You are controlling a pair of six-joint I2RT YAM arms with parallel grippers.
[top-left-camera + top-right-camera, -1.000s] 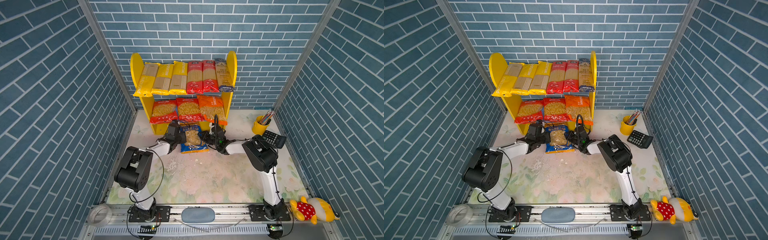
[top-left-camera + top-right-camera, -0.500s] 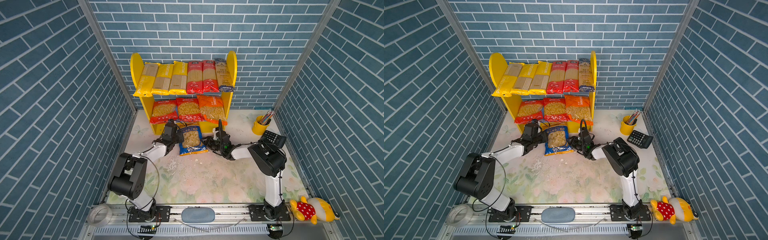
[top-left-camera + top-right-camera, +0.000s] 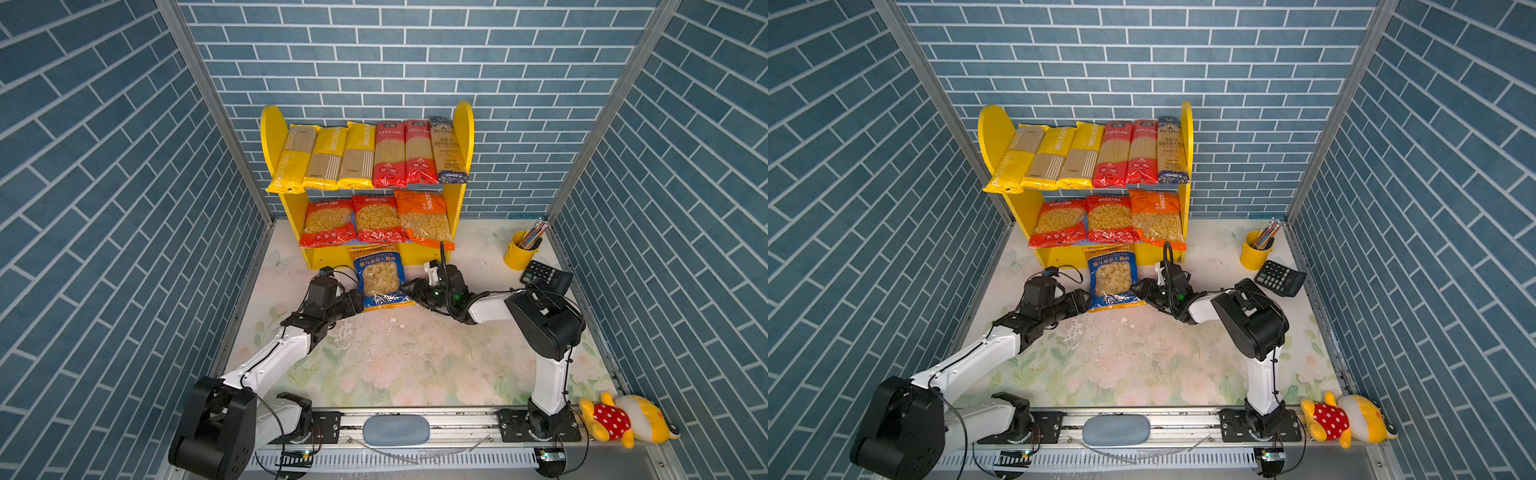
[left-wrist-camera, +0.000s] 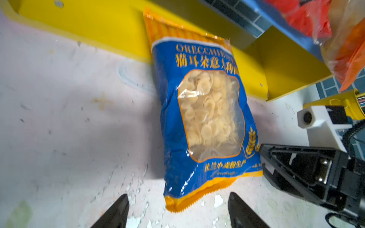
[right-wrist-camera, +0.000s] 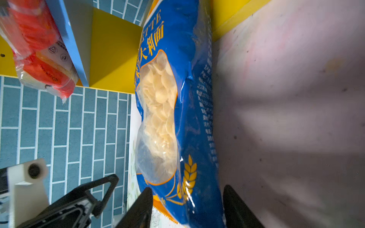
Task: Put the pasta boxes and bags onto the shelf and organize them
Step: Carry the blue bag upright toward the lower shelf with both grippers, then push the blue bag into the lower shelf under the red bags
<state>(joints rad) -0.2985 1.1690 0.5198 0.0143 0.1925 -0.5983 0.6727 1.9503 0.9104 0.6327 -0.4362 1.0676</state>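
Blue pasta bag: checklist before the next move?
1. Left tool open: ok.
2. Right tool clear of the blue pasta bag: cannot tell; jaws straddle its bottom end.
3. Bag on the shelf: not ok; bottom end on the table, top at the base.
4. Free slot on the lower board: not ok; three bags span it.
5. Pencil cup clear of both arms: ok.
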